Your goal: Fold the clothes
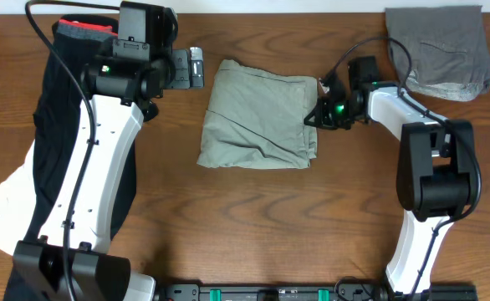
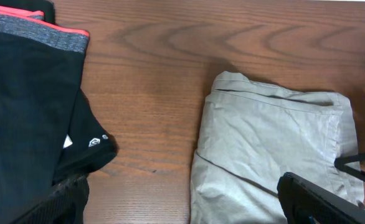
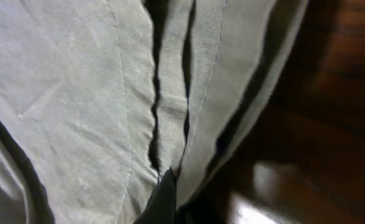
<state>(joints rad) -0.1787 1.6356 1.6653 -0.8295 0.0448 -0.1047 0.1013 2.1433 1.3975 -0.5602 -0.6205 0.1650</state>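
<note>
Jaws, right gripper (image 1: 319,113): clamped on the layered right edge of the khaki trousers (image 1: 257,117), folded mid-table; left gripper (image 1: 193,68): spread wide, empty (parked just beside them); you appear mid-fold, so next carry that edge leftward, layers together.

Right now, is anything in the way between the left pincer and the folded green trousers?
No, nothing visible. Only bare table lies between the open left pincer and the trousers. The black clothes lie off to the side. The right pincer is shut on the trousers' opposite edge.
</note>
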